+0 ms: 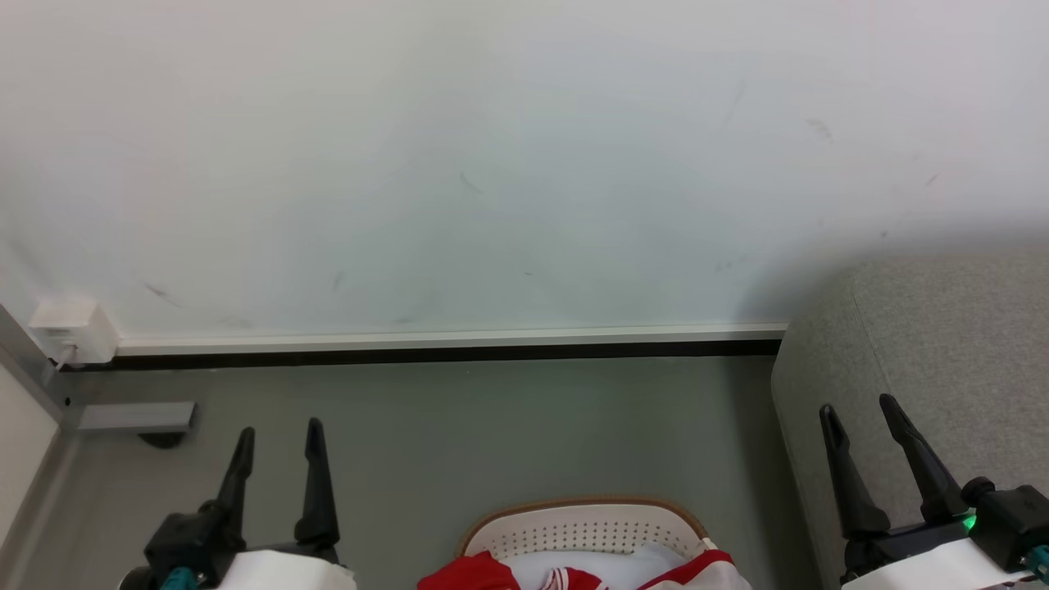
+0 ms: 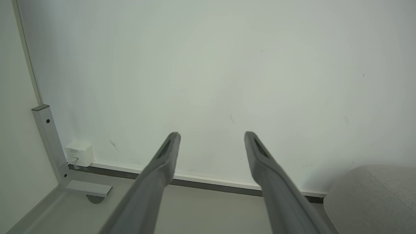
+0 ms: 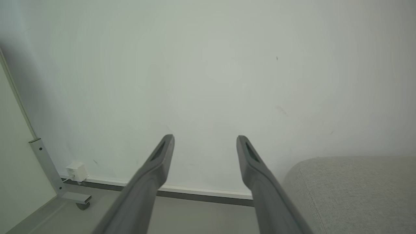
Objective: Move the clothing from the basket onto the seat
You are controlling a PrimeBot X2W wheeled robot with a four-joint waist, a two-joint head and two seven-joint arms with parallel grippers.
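Observation:
The white perforated basket (image 1: pixel 583 527) with its tan rim sits on the floor at the bottom middle of the head view. Red-and-white clothing (image 1: pixel 475 574) lies inside it, partly cut off by the frame edge, beside a pale white-blue cloth (image 1: pixel 590 564). The grey seat (image 1: pixel 942 344) stands at the right, with its corner also in both wrist views (image 2: pixel 373 195) (image 3: pixel 351 191). My left gripper (image 1: pixel 279 433) is open at the lower left, well left of the basket. My right gripper (image 1: pixel 857 409) is open at the lower right, in front of the seat. Both hold nothing (image 2: pixel 211 134) (image 3: pixel 204 136).
A pale wall (image 1: pixel 492 164) with a white baseboard runs across ahead. At the far left stand a white socket box (image 1: pixel 72 329) and a grey metal frame foot (image 1: pixel 135 416). Grey floor (image 1: pixel 492 426) lies between the wall and the basket.

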